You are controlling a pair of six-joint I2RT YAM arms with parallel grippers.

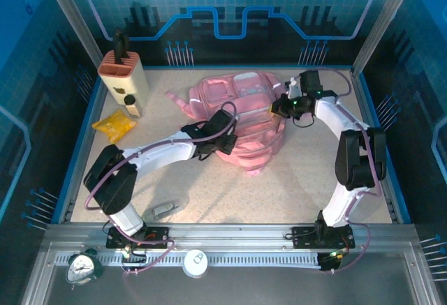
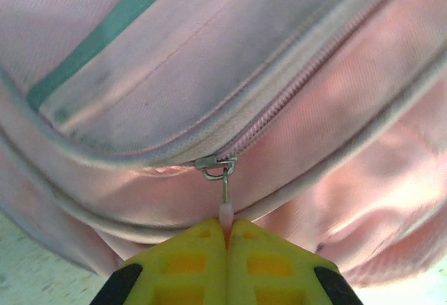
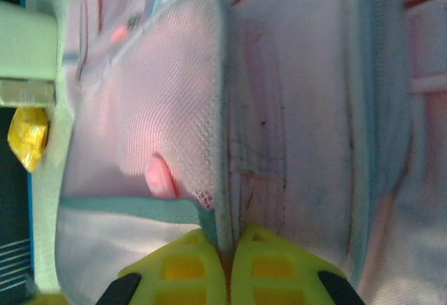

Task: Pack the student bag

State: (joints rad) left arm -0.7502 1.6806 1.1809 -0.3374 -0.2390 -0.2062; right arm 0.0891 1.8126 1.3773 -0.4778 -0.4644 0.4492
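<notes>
The student bag (image 1: 241,106), a soft pink backpack with pale pockets, lies in the middle of the table. My left gripper (image 1: 225,125) sits at its front left side. In the left wrist view that gripper (image 2: 227,227) is shut on the pale zip pull (image 2: 225,211), which hangs from the metal slider (image 2: 215,165) of a closed pink zip. My right gripper (image 1: 279,107) is at the bag's right edge. In the right wrist view it (image 3: 228,239) is shut on the trimmed edge of the bag's mesh side pocket (image 3: 174,109).
A beige knife block (image 1: 123,76) stands at the back left, with a small yellow packet (image 1: 115,125) lying in front of it. A grey clip-like object (image 1: 165,209) lies near the front edge by the left arm's base. Blue walls ring the table.
</notes>
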